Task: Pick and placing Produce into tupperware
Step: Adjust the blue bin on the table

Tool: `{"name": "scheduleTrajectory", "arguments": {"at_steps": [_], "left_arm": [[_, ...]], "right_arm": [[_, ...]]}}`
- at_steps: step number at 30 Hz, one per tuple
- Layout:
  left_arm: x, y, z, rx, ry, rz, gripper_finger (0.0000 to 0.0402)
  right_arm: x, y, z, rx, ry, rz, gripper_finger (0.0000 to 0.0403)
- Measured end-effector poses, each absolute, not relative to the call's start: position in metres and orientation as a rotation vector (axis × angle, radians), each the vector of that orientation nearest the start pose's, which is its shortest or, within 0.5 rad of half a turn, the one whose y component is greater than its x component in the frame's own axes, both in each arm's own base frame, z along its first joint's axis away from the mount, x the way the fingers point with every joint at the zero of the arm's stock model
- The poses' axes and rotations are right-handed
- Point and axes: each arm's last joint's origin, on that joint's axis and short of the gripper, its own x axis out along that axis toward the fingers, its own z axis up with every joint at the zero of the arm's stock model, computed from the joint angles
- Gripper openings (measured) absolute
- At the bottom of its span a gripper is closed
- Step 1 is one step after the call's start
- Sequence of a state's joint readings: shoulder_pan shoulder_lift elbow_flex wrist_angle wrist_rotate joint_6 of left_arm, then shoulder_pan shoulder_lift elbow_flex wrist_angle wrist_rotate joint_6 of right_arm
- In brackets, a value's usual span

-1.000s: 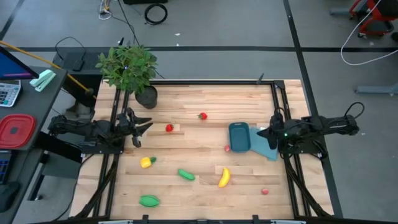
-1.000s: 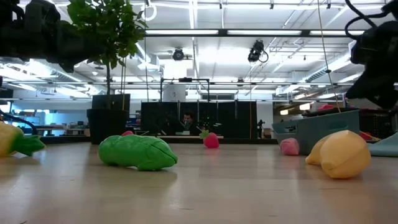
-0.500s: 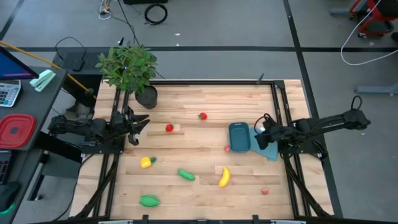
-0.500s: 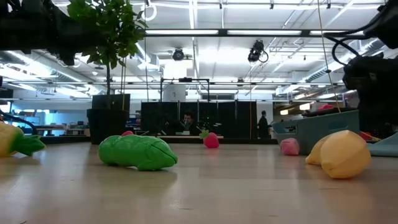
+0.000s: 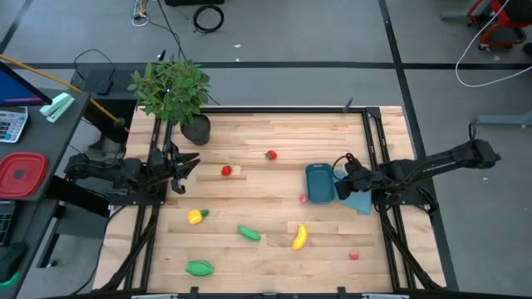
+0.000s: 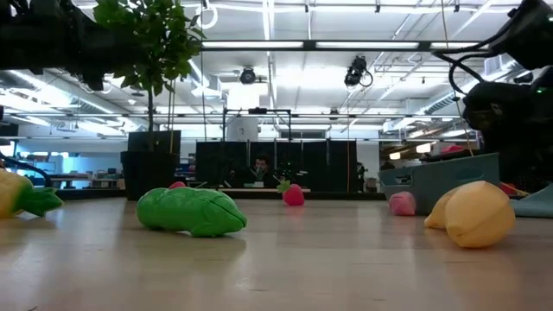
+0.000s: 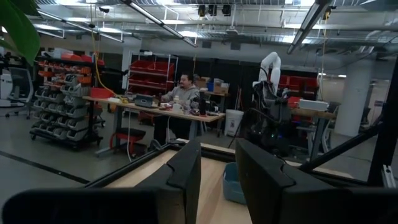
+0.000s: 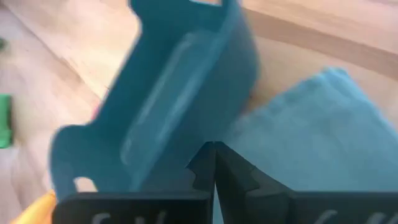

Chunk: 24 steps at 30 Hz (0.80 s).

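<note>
Tupperware [image 5: 320, 183] between red piece [image 5: 304, 198] and light-blue piece [image 5: 359, 199], right fingers [image 8: 214, 163] together beside it.

Setting: robotics lab or industrial workshop, open-plan. Evidence, high view: wooden table [image 5: 266, 208] on a grey floor marked with dark tape lines; loose cable coil [image 5: 208, 16] on the floor at 12 o'clock; side desk [image 5: 37, 166] at 9 o'clock carrying a calculator [image 5: 12, 124] and a red square container [image 5: 21, 174]; potted plant [image 5: 173, 93] at the table's 11 o'clock corner. Evidence, low view: exposed ceiling with strip lights [image 6: 276, 43] and a hanging camera [image 6: 354, 73]. Evidence, left wrist view: shelving with red storage bins [image 7: 68, 93], long workbench [image 7: 149, 109] with a seated person [image 7: 180, 93], a white robot arm [image 7: 269, 65], overhead pipes and conduit.
</note>
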<state>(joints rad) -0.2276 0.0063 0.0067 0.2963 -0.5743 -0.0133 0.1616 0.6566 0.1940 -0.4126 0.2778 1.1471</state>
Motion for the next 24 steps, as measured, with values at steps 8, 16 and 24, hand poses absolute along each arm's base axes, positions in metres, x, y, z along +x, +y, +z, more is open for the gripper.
{"name": "scheduleTrajectory", "arguments": {"at_steps": [8, 16, 24], "left_arm": [[0.090, -0.005, 0.192, -0.129, -0.276, 0.343, 0.0107], [0.090, -0.005, 0.192, -0.119, -0.275, 0.344, 0.0107], [0.090, -0.005, 0.193, -0.134, -0.283, 0.342, 0.0107]], "right_arm": [[0.130, 0.012, 0.135, 0.859, 0.649, -0.550, 0.0016], [0.143, 0.006, 0.139, 0.835, 0.559, -0.522, 0.0016], [0.144, 0.006, 0.143, 0.821, 0.560, -0.449, 0.0016]]}}
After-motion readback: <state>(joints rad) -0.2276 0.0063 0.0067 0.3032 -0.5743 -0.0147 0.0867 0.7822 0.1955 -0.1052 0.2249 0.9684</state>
